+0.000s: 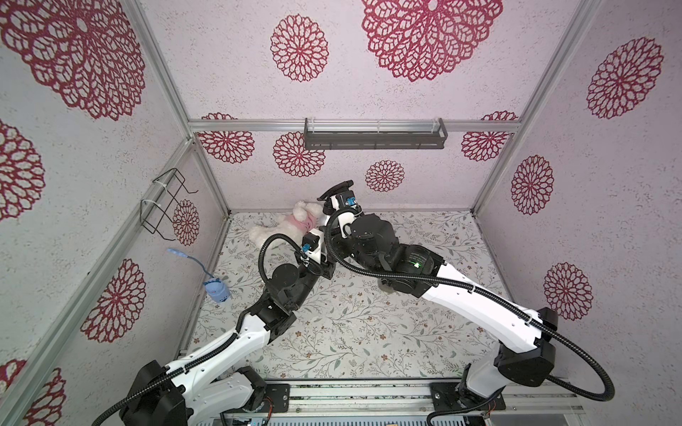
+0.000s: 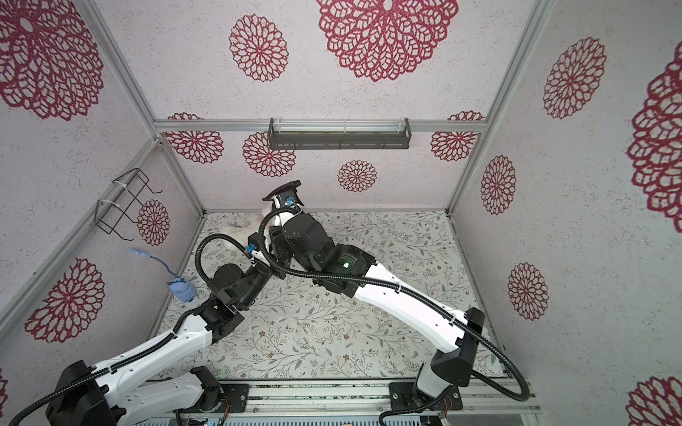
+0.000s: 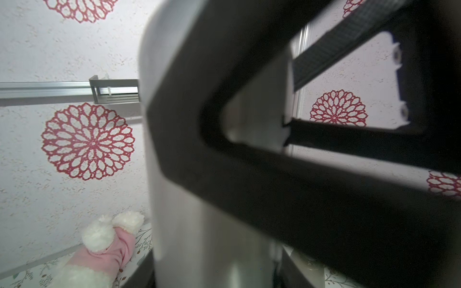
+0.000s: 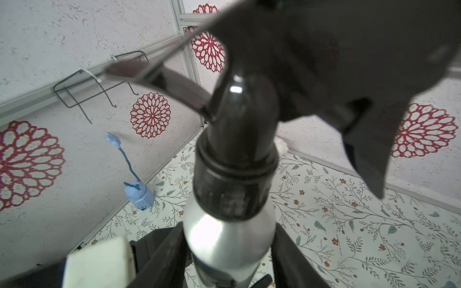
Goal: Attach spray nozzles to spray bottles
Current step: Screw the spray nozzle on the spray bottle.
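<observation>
Left end effector (image 4: 224, 269) is clamped on the silver bottle (image 4: 224, 239), held upright above the tabletop (image 4: 349, 224), black nozzle (image 4: 239, 139) seated on its neck; right end effector's state cannot be told; second bottle and nozzle unseen.

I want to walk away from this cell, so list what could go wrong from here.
1. The black nozzle sits on the silver bottle, but whether its collar is screwed tight cannot be seen. It might wobble or come off once the right gripper leaves.
2. The left gripper clamps smooth metal low down, so the bottle could slip or twist.
3. The wrists are crowded together, and pulling back might snag a cable or nudge the plush toy.
</observation>
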`<state>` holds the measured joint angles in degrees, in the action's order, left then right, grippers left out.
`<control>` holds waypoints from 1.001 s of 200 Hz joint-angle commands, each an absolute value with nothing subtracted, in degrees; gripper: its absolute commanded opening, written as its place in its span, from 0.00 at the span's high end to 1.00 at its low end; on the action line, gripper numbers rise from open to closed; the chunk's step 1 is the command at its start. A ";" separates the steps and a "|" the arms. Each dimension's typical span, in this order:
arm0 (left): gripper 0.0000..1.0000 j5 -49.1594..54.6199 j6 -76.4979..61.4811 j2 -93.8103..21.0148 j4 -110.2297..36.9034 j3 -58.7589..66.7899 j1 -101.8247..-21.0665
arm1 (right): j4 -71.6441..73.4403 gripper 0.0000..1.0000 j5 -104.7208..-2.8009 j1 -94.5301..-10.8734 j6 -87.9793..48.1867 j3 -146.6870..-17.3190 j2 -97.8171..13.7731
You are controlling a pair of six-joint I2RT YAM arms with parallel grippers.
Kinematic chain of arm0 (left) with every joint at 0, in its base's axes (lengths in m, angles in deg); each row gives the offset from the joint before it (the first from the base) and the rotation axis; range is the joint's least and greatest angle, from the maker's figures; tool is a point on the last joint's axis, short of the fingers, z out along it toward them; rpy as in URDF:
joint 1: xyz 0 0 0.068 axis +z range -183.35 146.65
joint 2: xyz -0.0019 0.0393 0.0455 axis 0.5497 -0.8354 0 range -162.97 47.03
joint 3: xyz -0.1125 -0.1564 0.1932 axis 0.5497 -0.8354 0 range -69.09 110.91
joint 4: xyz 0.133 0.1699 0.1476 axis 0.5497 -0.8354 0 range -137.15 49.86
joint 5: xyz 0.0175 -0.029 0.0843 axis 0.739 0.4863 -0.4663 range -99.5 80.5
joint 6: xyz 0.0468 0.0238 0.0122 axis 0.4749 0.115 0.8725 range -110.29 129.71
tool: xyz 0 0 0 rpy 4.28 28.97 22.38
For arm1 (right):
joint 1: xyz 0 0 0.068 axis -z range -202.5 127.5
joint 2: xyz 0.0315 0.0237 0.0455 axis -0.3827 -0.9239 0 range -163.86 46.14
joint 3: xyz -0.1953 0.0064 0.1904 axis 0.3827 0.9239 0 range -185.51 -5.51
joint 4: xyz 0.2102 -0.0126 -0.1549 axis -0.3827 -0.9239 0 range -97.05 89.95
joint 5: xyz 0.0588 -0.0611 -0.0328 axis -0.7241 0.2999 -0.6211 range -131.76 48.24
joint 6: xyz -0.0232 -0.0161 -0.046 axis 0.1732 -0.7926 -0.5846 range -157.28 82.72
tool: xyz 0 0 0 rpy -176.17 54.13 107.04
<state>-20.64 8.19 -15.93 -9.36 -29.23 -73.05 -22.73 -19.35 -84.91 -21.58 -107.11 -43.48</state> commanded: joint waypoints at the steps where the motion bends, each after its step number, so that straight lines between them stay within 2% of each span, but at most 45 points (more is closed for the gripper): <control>1: 0.83 -18.13 9.28 -15.30 -5.30 -27.07 -72.64 | -23.82 0.46 -24.96 -86.57 -20.59 -102.73 -38.20; 69: 0.83 -15.34 8.80 -14.11 -4.67 -28.36 -71.84 | -24.24 0.43 -27.31 -84.81 -22.86 -96.80 -28.34; 108: 0.83 -14.66 8.48 -13.46 -4.47 -29.00 -71.42 | -22.11 0.38 -34.25 -81.95 -25.73 -91.64 -21.76; 150: 0.83 -11.87 8.21 -13.18 -4.06 -29.49 -71.24 | -14.31 0.28 -48.48 -70.09 -27.94 -83.85 -15.75; 200: 0.83 -5.19 7.24 -12.41 -5.59 -29.62 -71.14 | -15.70 0.13 -68.51 -62.83 -37.58 -92.50 -21.05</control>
